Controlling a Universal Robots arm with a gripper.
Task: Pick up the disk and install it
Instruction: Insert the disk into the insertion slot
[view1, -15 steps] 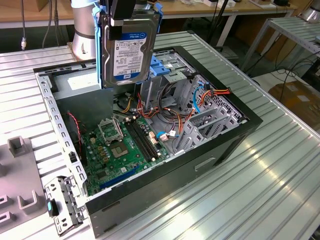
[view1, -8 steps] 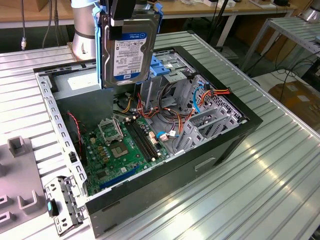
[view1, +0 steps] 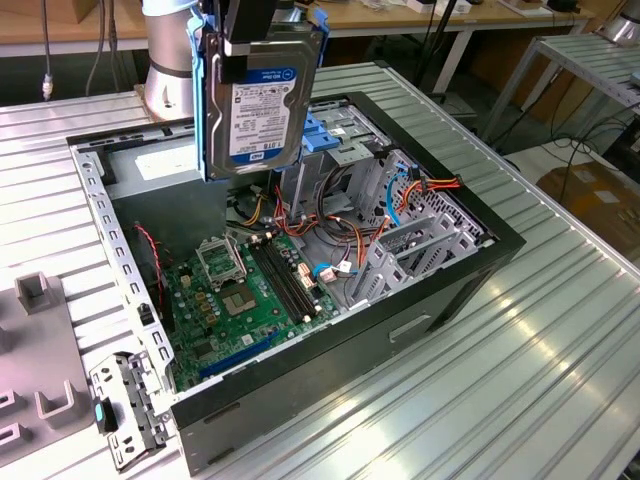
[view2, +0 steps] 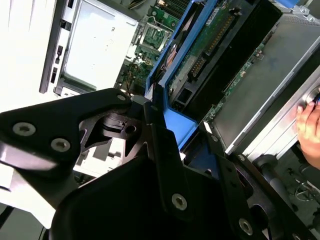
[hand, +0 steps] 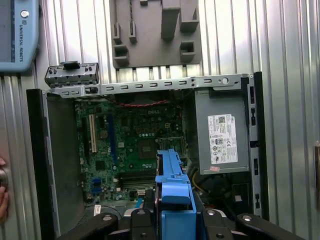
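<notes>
Black gripper (view2: 172, 117) linkage sits closest in both wrist views, its jaws clamped on the blue side rail of the disk (view2: 215, 45). In the exterior view the gripper (view1: 250, 30) holds the disk (view1: 262, 100) upright by its top edge, label facing the camera, hanging clear above the open computer case (view1: 300, 385) and touching nothing below.

Surroundings:
- One green motherboard (view1: 240, 290) lies on the case floor beneath the disk.
- One grey power-supply box (hand: 222, 135) sits in a case corner, just beside the disk's blue rail (hand: 172, 200) in the first wrist view.
- One metal drive cage (view1: 345, 140) with blue plastic latches stands at the exterior view's right of the disk.
- A loose bundle of orange, red and yellow cables (view1: 340, 230) lies below the disk, between it and the cage.
- One detached panel bracket (view1: 125, 410) and one grey fixture block (hand: 155, 35) rest on the ribbed metal table (view1: 520, 380) outside the case.
- A person's hand (view2: 310, 125) is near the case edge.

Two blue rails counted on the disk.
</notes>
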